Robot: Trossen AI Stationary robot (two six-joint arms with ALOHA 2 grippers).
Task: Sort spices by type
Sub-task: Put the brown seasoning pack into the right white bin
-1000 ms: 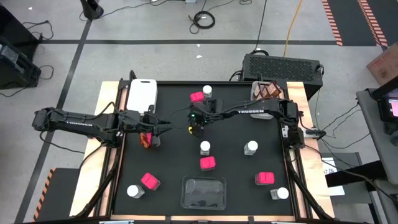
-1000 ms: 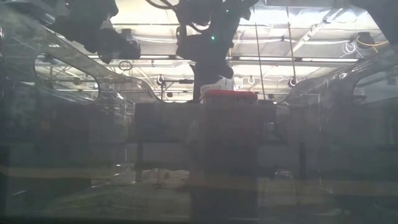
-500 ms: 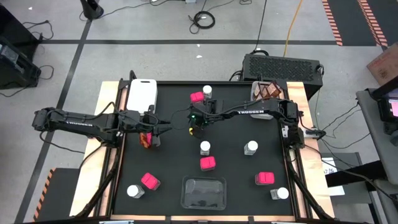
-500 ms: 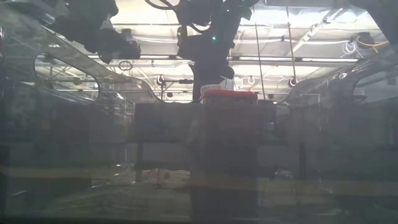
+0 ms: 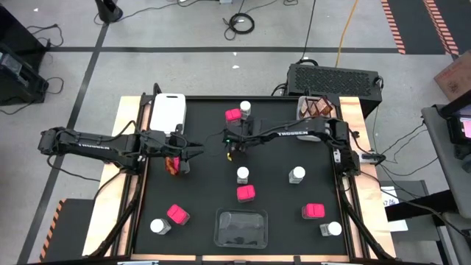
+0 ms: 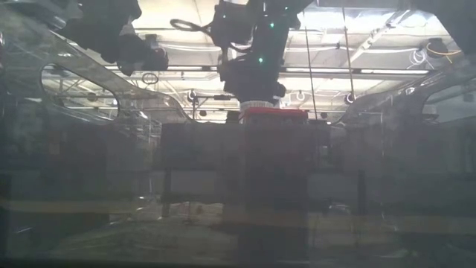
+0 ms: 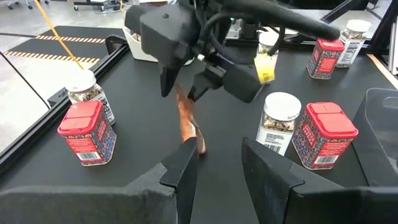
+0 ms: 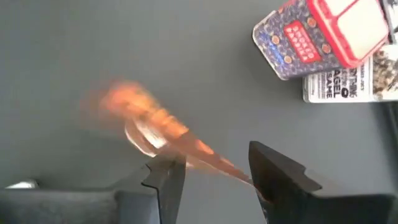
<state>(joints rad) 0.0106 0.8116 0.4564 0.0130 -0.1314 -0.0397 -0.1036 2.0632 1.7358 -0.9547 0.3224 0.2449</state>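
Note:
My right gripper is over the table's middle, shut on a thin orange-brown strip that hangs below it; the strip is blurred in the right wrist view. My left gripper is open and empty just to its left, its fingers low beside the strip's lower end. Pink boxes and clear jars with white lids stand scattered on the black mat. Brown things lie in a whitish tray at the far right. My right gripper holds the orange-brown strip by its upper end between its two fingers, pointing down from above. The strip hangs below the fingers, tilted. Whether its lower end touches the mat I cannot tell.
A white tray lies at the far left and a clear tray at the near edge. A pink box and a jar stand just beyond the right gripper. A red-brown thing shows under my left wrist.
My right gripper has gone up and a little toward the table's far edge.

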